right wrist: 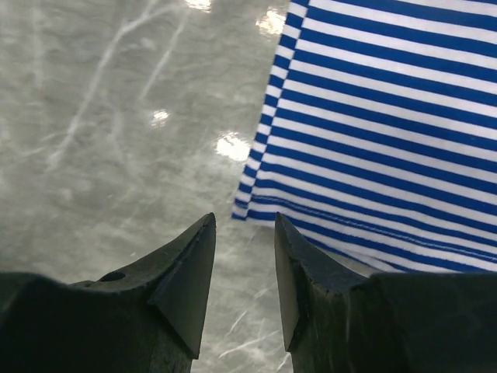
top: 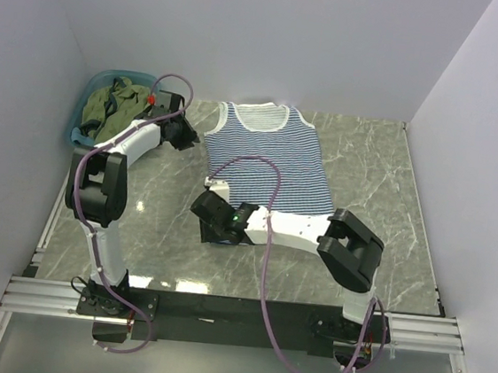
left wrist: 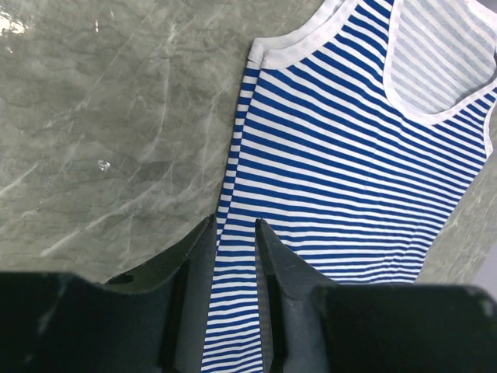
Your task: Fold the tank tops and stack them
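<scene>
A: Top external view: how does the navy-and-white striped tank top [top: 274,158] lie?

B: Flat on the grey marble table [top: 382,192], hem toward the arm bases and neckline far, so its long axis runs away from them.

A: And the jaws?

B: Both are at its left edge. The left gripper [left wrist: 234,224] is narrowly parted, its gap in line with the side edge. The right gripper [right wrist: 245,221], also narrow and empty, has the hem corner just ahead and to its right.

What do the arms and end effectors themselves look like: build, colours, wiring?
The left arm and right arm share white link shells and bulky black joint housings. A mauve cable loops loosely along each. The left end effector and right end effector each carry two black wedge-shaped fingers tapering to points.
</scene>
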Tool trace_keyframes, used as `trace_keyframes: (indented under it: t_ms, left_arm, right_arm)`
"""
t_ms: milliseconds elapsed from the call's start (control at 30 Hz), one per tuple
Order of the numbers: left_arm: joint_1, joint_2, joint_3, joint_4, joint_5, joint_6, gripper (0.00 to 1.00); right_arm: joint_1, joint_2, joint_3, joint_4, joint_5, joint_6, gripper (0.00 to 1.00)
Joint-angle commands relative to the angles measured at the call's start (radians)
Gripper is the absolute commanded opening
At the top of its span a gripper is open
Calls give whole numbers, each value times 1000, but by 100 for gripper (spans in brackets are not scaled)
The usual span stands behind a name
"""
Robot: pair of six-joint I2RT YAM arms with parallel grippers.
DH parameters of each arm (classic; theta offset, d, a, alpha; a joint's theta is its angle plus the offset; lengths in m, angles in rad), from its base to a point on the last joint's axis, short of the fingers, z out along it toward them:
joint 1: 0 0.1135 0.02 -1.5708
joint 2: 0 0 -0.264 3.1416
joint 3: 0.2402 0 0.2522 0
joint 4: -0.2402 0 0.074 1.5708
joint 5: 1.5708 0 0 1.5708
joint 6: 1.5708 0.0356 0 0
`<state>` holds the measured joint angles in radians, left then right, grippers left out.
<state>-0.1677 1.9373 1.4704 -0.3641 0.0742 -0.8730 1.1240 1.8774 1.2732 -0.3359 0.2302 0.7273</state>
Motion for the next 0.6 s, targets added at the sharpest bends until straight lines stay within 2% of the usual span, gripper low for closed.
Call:
trace_keyframes:
  t_ms: [0,567]
  left_arm:
    - [-1,-3,30,24,30,23,32]
    - [0,11,2,42,27,34,31]
  right_arm:
    - [7,35,58,-49,81,-15,44]
    - [51,134,144,-94,130,-51,42]
